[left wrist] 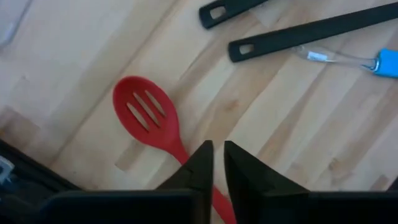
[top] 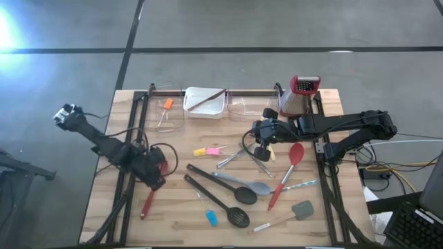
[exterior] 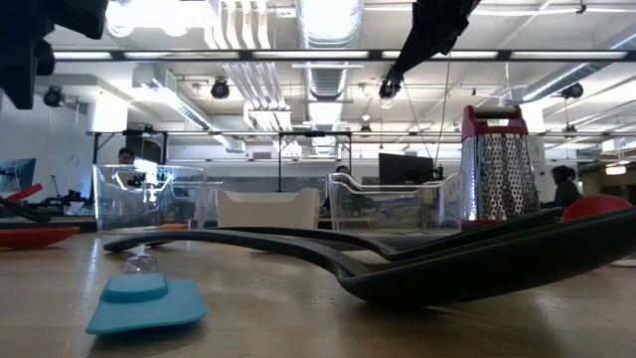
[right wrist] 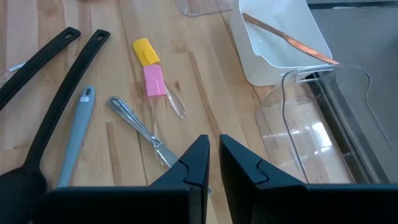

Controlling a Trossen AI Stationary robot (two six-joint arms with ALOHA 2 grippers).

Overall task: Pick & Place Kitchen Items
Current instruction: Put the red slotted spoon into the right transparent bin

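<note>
We note the left end effector (left wrist: 212, 163), fingers nearly closed with nothing between them, over the red slotted spoon (left wrist: 147, 116) near the worktop's left edge; descending this narrow, we judge it would nudge the handle rather than straddle it.

Pink spatula (right wrist: 154, 81) beside yellow one (right wrist: 145, 51) (white tray (right wrist: 261, 56) nearby)

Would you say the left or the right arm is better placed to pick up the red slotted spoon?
Left. The left gripper sits directly over the red slotted spoon, at its handle, jaws nearly shut. The right gripper is across the table above the metal tongs.
</note>
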